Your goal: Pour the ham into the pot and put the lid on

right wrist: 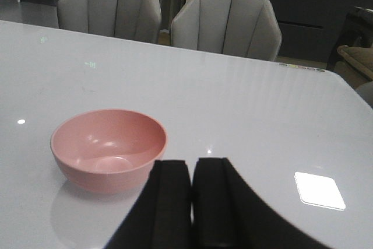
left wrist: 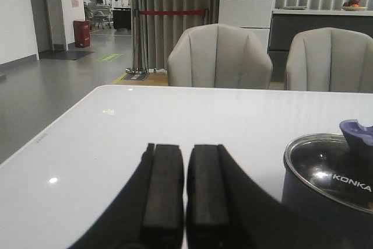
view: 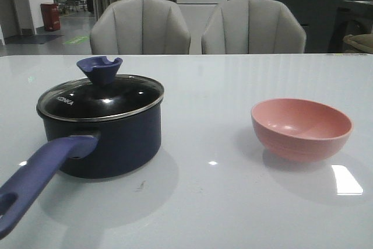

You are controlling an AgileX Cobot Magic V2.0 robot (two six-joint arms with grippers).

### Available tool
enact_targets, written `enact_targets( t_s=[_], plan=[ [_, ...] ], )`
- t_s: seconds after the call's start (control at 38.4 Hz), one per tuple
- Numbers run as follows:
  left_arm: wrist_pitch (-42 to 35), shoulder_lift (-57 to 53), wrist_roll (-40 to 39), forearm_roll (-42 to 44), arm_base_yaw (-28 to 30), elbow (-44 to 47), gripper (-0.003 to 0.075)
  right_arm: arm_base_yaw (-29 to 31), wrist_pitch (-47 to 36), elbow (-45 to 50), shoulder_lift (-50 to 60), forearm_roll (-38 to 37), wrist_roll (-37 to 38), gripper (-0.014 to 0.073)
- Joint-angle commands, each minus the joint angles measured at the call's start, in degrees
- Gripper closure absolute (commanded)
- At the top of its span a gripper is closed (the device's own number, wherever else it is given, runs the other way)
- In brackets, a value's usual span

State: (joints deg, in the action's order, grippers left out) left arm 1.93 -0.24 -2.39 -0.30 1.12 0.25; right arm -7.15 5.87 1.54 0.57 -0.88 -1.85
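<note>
The dark navy pot [view: 111,141] stands on the table at the left, its purple-blue handle [view: 35,179] pointing toward the front. The glass lid [view: 99,97] with blue knob [view: 99,69] and "KONKA" lettering sits on the pot. The pot and lid also show in the left wrist view [left wrist: 326,173]. The pink bowl [view: 301,128] stands at the right and looks empty; it also shows in the right wrist view [right wrist: 109,148]. No ham is visible. My left gripper [left wrist: 185,161] is shut and empty, beside the pot. My right gripper [right wrist: 192,170] is shut and empty, beside the bowl. Neither gripper shows in the front view.
Two grey chairs [view: 140,27] [view: 253,26] stand behind the table's far edge. The white glossy table [view: 210,202] carries only the pot and the bowl.
</note>
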Motion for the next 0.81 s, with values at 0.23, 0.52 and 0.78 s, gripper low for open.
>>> enact_targets(
  t_s=[0.23, 0.52, 0.78],
  plan=[
    [-4.6, -1.0, -0.4, -0.6, 0.2, 1.2, 0.06, 0.1, -5.2, -0.3, 0.8, -0.7, 2.6, 0.0425],
    [-4.6, -1.0, -0.4, -0.6, 0.2, 1.2, 0.06, 0.1, -5.2, -0.3, 0.8, -0.7, 2.6, 0.0425],
    [-4.6, -1.0, -0.4, -0.6, 0.2, 1.2, 0.06, 0.1, -5.2, -0.3, 0.8, -0.7, 2.6, 0.0425]
  ],
)
